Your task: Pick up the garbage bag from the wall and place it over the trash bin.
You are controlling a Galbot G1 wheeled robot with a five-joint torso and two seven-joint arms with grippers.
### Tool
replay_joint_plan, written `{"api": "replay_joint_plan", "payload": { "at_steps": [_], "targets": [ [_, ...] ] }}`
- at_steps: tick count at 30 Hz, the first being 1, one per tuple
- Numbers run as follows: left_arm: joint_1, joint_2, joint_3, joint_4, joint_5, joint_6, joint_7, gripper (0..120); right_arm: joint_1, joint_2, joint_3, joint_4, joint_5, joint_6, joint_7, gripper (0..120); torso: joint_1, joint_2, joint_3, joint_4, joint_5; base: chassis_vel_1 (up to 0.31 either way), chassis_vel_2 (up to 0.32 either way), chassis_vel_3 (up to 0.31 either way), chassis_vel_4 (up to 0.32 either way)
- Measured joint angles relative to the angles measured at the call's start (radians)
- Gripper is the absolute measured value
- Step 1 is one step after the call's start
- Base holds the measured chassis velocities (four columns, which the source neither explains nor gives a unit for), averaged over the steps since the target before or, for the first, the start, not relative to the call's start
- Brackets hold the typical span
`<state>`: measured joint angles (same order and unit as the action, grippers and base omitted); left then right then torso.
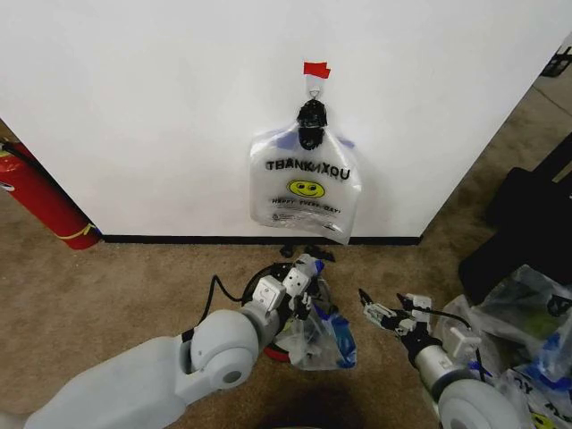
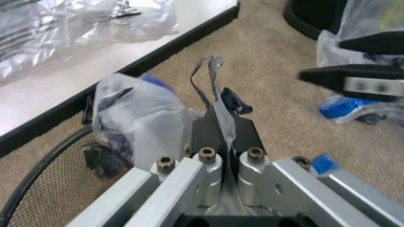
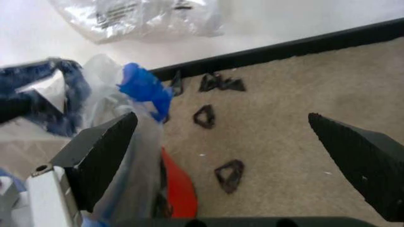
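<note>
- Here, a garbage bag point(image 1: 307, 183) with "THANK YOU" lettering and a yellow smiley hangs flat on the wall point(image 1: 161, 107), from a small hook point(image 1: 313, 87) under a strip of red tape point(image 1: 315, 69). No gripper touches it; both are lower down, near the floor.
- Below it, a second thin plastic bag point(image 1: 318, 335) with blue patches is bunched up over the trash bin point(image 1: 279, 350), whose black mesh and red base show beside and under the plastic.
- Left gripper point(image 1: 307, 268): just above the bin, fingers pinched together on a thin strip of this lower bag. In the left wrist view the strip point(image 2: 218, 101) rises between the closed fingertips, with the crumpled bulk of the bag point(image 2: 142, 113) just beside them and the bin's mesh point(image 2: 57, 189) under that.
- Right gripper point(image 1: 368, 304): to the right of the bin, low over the carpet, fingers spread wide and holding nothing. In the right wrist view one finger point(image 3: 101, 151) lies close against the lower bag point(image 3: 126, 99), the other well apart over bare carpet point(image 3: 284, 109).
- Small black scraps point(image 3: 218, 83) lie on the carpet near the black baseboard point(image 3: 296, 46).
- Red fire extinguisher point(image 1: 40, 201) leans against the wall at far left.
- Heap of clear bags point(image 1: 523, 313) on the floor at far right, beside a black fabric bag point(image 1: 532, 223).
</note>
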<state>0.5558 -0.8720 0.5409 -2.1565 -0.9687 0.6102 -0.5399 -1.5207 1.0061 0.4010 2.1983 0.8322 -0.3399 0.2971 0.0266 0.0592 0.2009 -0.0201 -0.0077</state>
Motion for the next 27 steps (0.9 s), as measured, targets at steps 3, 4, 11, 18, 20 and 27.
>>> {"api": "replay_joint_plan", "payload": {
  "at_steps": [3,4,11,18,20,27],
  "targets": [
    [0.007,0.008,-0.007,-0.004,0.006,-0.001,0.001,0,0.058,-0.017,-0.035,-0.016,0.057,-0.048,0.028,100,0.0,0.0,0.0,0.0013,-0.0003,0.0,0.0,0.0,0.0],
    [0.015,0.011,-0.019,-0.006,0.008,-0.001,0.002,0,0.086,-0.025,-0.048,-0.024,0.095,-0.07,0.034,100,0.0,0.0,0.0,0.0015,-0.0003,0.0,0.0,0.0,0.0],
    [0.035,0.028,-0.052,-0.014,0.008,-0.001,0.004,0,0.195,-0.039,-0.118,-0.074,0.193,-0.154,0.022,100,0.0,0.0,0.0,0.0008,-0.0003,0.0,0.0,0.0,0.0],
    [0.048,0.033,-0.072,-0.028,0.005,-0.001,0.004,0,0.306,-0.002,-0.212,-0.135,0.222,-0.202,0.064,100,0.0,0.0,0.0,0.0008,-0.0004,0.0,0.0,0.0,0.0],
    [0.059,0.04,-0.083,-0.039,0.007,-0.001,0.005,0,0.35,0.015,-0.245,-0.164,0.22,-0.223,0.088,100,0.0,0.0,0.0,0.0009,-0.0003,0.0,0.0,0.0,0.0],
    [0.084,0.051,-0.102,-0.052,0.009,0.001,0.01,0,0.404,0.04,-0.285,-0.206,0.231,-0.253,0.118,93,0.0,0.0,0.0,0.0008,-0.0004,0.0,0.0,0.0,0.0]
  ]
}}
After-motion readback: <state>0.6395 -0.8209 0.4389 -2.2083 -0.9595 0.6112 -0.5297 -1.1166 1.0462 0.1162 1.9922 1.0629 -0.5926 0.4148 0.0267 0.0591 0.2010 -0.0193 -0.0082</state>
